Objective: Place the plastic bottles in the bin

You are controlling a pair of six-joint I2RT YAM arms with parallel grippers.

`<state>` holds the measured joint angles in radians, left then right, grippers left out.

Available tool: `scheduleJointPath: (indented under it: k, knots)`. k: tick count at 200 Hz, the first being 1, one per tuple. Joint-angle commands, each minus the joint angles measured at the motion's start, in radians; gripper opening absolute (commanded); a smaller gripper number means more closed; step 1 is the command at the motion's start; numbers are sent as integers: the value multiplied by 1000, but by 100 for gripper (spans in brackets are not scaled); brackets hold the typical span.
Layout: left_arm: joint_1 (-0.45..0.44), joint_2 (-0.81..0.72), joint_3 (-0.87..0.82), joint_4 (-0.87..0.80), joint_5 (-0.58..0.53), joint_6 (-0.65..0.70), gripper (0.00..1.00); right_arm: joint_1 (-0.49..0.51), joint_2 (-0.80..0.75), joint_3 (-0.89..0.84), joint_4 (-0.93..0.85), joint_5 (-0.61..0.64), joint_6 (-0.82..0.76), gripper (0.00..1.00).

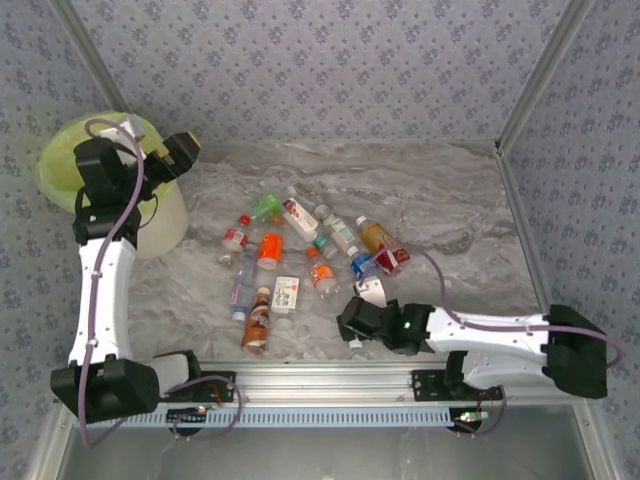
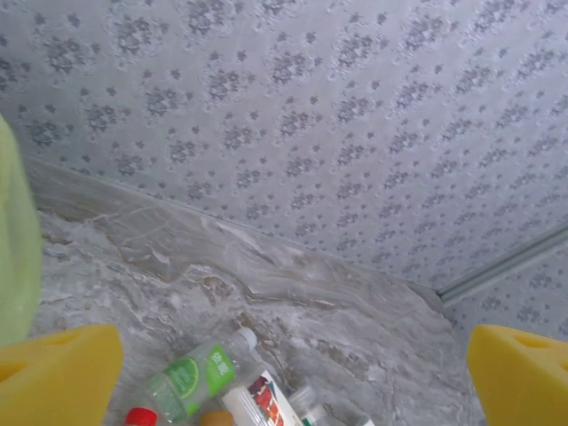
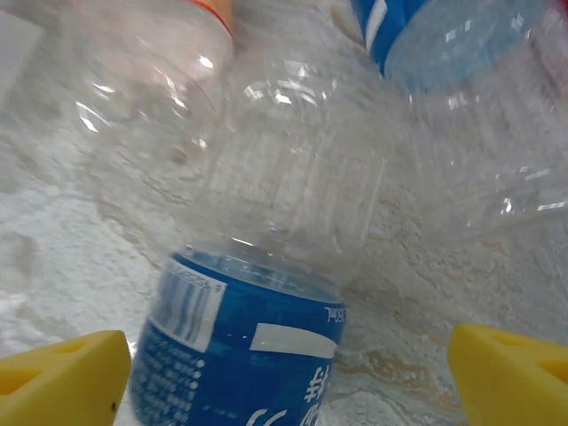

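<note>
The bin [image 1: 60,165], white and lined with a yellow-green bag, stands at the far left edge of the marble table [image 1: 450,210]. The left gripper [image 1: 183,152] hangs beside its rim, and the left wrist view shows this gripper [image 2: 288,377] with its yellow pads [image 2: 58,373] spread wide and nothing between them. The plastic bottles [image 1: 300,260] lie on their sides in a loose heap at the table's middle, well apart from the bin, several of them touching. A green-labelled bottle [image 2: 195,377] at the heap's far edge carries a lime-slice picture and white characters too small to read. Just beside it, a red-and-white labelled bottle [image 2: 266,404] bears red lettering cut off by the frame. To the right, the right gripper [image 1: 352,322] sits low at the near edge of the heap. Its pads [image 3: 62,377] are spread either side of a blue-labelled bottle [image 3: 240,355] and are not pinching it. That label shows a barcode and white characters, which are not legible. The bottles appear empty, so they are judged light, thin-walled and prone to dent, and smooth enough to roll or slip. The labelled mid-body is judged the firmest place to take hold, across the width. A neighbour may be dragged along with the lift.
</note>
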<state>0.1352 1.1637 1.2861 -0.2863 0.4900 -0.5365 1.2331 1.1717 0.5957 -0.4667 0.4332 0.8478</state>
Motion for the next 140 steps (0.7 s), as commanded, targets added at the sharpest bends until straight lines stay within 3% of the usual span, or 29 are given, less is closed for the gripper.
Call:
scheduleJointPath:
  k: [1,25,81,104,140]
  knots:
    - [-4,-43,-17,69,37,-2,100,13,65,34,-30,26,61,92]
    - [-5,-53,-25,52,26,2,100,20,130,40,25,-35,29,89]
    - [-5,-58,-39,31,12,12,99,7,176,43,-36,-23,109,79]
    - [-6,-58,-47,36,13,8,99,-1,178,37,-54,-18,141,70]
    - [-7,-49,-47,42,17,-16,99,-2,133,37,-14,-22,30,59]
